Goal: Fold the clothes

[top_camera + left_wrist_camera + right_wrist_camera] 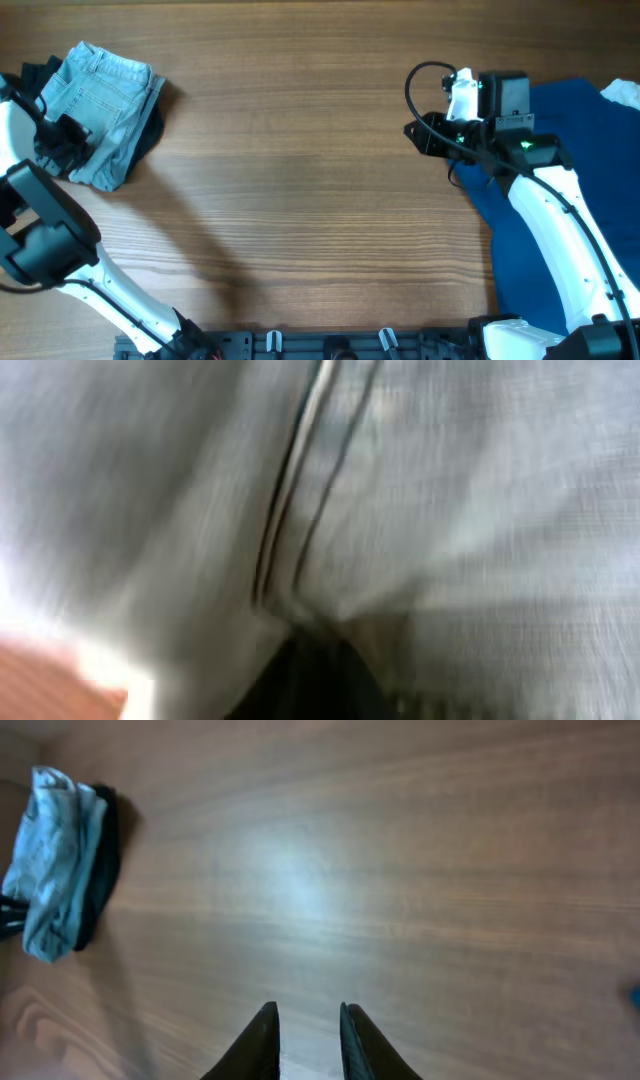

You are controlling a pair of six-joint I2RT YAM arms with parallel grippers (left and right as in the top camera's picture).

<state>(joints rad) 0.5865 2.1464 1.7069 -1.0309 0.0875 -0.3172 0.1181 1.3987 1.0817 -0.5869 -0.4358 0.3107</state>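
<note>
The pale-blue denim shorts [100,100] lie folded in a bundle at the far left of the table, on top of a black garment [150,132]. My left gripper [62,138] sits at the bundle's left edge. In the left wrist view blurred denim [450,510] fills the frame, and its folds gather at one dark finger mass [310,680], which looks shut on it. My right gripper [308,1025] is open and empty above bare wood, at the left edge of a large navy garment [560,200]. The right wrist view shows the shorts [55,860] and black garment [100,860] far off.
The navy garment covers the table's right side down to the front edge. A white object [622,92] lies on it at the far right corner. The wooden table [300,200] stretches between the two piles. A rail with clips [330,342] runs along the front edge.
</note>
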